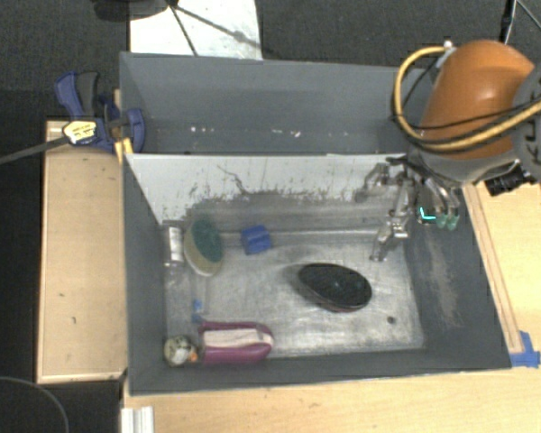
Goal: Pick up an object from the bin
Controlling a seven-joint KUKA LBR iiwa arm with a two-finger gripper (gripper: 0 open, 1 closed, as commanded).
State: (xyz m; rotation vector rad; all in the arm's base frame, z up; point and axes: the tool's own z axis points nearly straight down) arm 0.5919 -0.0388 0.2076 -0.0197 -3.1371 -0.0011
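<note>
Hovering tool [389,242], grip state unclear, near 1 black oval [334,287]; 1 blue block [255,239].

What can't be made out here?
Camera view:
Small round thing in the bin's near-left corner: too small to identify.
Pale item by the left wall, beside the green disc: too small to identify.
Whether the gripper touches the bin floor: one overhead view, cannot tell.

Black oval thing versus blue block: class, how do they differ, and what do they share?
The black oval thing is bigger than the blue block. It is rounded; the block is boxy. It lies mid-bin, the block farther back. Both lie loose on the bin floor.
</note>
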